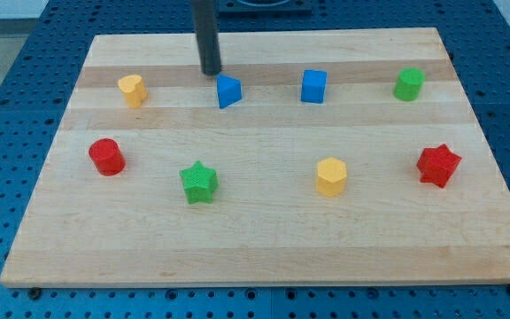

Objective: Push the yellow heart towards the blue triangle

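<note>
A: Anything hidden or cut off?

B: Losing the upper part of the rod past the view's top edge. No claw showing anywhere, only the straight dark rod, so impossible to tell any released or clenched state. My tip [212,72] showing clearly, resting on the tabletop [264,239]. Tabletop corners at the view's bottom sitting close to the frame edge, all still visible.

A: Placing the tip how?

B: Standing just beside the blue triangle [228,91], at about eleven o'clock from it, apparently not touching. Sitting well apart from the yellow heart [132,89], at roughly two o'clock from that block.

A: And the heart against the triangle?

B: Lying at nine o'clock from the triangle, well apart, nothing between them.

A: Counting the blocks?

B: Eight in all. Two blue: triangle and blue cube [313,86]. Two yellow: heart and yellow hexagon [331,176]. Two green: green star [199,182] and a green block [408,84], shape hard to settle. Two red: red cylinder [107,157] and red star [438,165].
</note>
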You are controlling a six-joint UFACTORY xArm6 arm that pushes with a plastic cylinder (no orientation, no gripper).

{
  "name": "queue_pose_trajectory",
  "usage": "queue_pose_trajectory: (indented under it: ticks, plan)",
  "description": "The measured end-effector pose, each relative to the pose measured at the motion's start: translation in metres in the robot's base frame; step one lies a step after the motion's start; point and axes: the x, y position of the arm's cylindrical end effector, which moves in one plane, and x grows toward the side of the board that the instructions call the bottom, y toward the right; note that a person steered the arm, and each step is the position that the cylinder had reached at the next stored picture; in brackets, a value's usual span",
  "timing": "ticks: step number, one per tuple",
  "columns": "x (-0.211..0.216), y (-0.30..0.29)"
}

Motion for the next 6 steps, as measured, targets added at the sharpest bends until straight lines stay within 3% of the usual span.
queue_pose_trajectory:
  ticks: [1,2,3,4,5,6]
  plan:
    - [-0.015,-0.050]
    - [0.010,-0.110]
    - [0.030,-0.106]
    - [0.030,-0.039]
    - [0.018,-0.039]
    - [-0.006,-0.117]
